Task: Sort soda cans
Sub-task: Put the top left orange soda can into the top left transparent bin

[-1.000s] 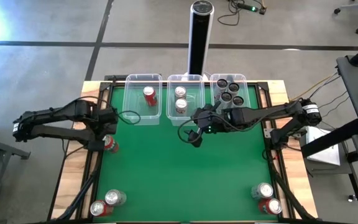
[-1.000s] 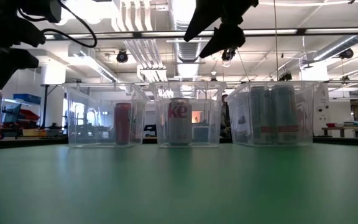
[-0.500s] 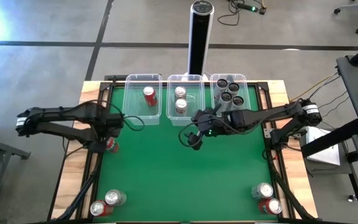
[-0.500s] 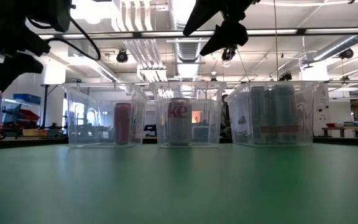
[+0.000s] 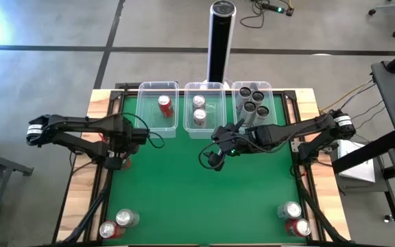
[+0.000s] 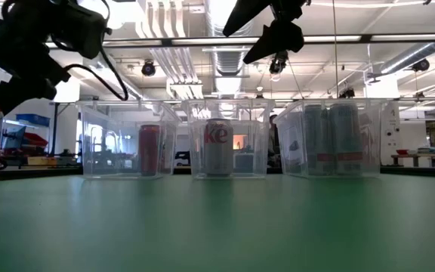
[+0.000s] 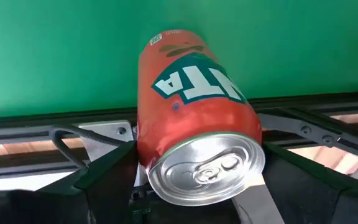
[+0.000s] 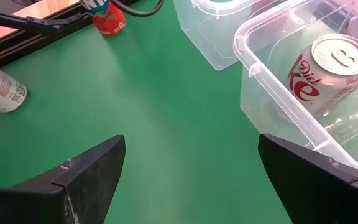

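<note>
Green cloth covers the table (image 5: 197, 199), and three clear plastic tubs (image 5: 158, 108) stand in a row at its far edge. The sorting is partly done: one red soda can (image 5: 164, 105) is in the left tub, two silver-white cans (image 5: 199, 110) are in the middle tub, and dark grey cans (image 5: 254, 101) fill the right tub. Left to sort are two cans (image 5: 118, 224) at the near left corner, two cans (image 5: 293, 217) at the near right corner, and the orange-red can (image 7: 194, 143) at the left edge. The left gripper (image 5: 118, 156) hangs right over that orange-red can, but I cannot tell if its fingers are spread or closed. The right gripper (image 5: 214, 159) is over the middle of the table with its fingers spread wide, holding nothing. The dark cans are hard to count.
</note>
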Robot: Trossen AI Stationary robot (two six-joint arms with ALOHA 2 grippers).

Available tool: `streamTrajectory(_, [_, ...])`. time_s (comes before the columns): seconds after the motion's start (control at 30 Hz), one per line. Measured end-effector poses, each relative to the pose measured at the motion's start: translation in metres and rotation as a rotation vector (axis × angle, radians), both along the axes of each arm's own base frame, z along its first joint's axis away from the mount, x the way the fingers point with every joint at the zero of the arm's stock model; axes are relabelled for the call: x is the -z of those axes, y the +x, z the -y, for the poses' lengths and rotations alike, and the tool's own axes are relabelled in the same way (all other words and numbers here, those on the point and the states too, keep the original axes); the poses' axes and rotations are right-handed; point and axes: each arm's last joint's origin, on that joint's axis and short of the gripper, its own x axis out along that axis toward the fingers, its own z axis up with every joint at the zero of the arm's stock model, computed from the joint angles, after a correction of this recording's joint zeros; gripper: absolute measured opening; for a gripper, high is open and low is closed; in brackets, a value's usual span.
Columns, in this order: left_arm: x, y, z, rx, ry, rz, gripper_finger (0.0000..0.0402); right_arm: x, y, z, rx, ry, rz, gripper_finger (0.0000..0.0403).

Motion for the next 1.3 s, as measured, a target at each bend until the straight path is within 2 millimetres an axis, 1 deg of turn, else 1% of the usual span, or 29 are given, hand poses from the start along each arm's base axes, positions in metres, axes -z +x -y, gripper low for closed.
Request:
streamTrajectory(0.07, [0.0, 0.004, 0.0, -0.036, -0.001, -0.003, 0.0308, 0.0, 0.0, 0.0, 0.001, 0.001, 0.0, 0.0364])
streamTrajectory(0.13, [-0.001, 0.009, 0.001, -0.096, -0.016, 0.045, 0.0309, 0.0, 0.0, 0.0, -0.001, 0.0, 0.0, 0.0364])
streamTrajectory(0.2, [-0.001, 0.013, 0.003, -0.12, -0.016, 0.079, 0.0309, 0.0, 0.0, 0.0, -0.014, 0.01, -0.003, 0.0364])
streamTrajectory(0.3, [0.0, 0.009, 0.005, -0.145, -0.011, 0.047, 0.031, 0.0, 0.0, -0.001, -0.023, 0.013, -0.008, 0.0364])
streamTrajectory(0.47, [0.001, 0.008, 0.005, -0.194, -0.008, 0.051, 0.0321, 0.001, 0.0, -0.001, -0.035, 0.005, -0.014, 0.0364])
streamTrajectory(0.63, [0.01, 0.003, 0.005, -0.253, 0.018, -0.007, 0.0329, 0.001, -0.001, -0.002, -0.048, 0.011, -0.018, 0.0364])
streamTrajectory(0.7, [0.014, 0.005, 0.004, -0.263, 0.075, -0.011, 0.033, 0.001, -0.001, -0.002, -0.051, 0.013, -0.021, 0.0364])
streamTrajectory(0.83, [0.016, 0.005, 0.003, -0.291, 0.115, -0.029, 0.0329, 0.003, -0.003, -0.002, -0.052, 0.011, -0.047, 0.0364])
streamTrajectory(1.03, [0.019, 0.008, 0.003, -0.292, 0.122, -0.06, 0.0329, 0.004, -0.004, -0.001, -0.052, 0.009, -0.066, 0.0364])
streamTrajectory(1.3, [0.028, 0.016, 0.002, -0.282, 0.124, -0.16, 0.0329, 0.004, -0.004, -0.002, -0.053, 0.015, -0.065, 0.0364])
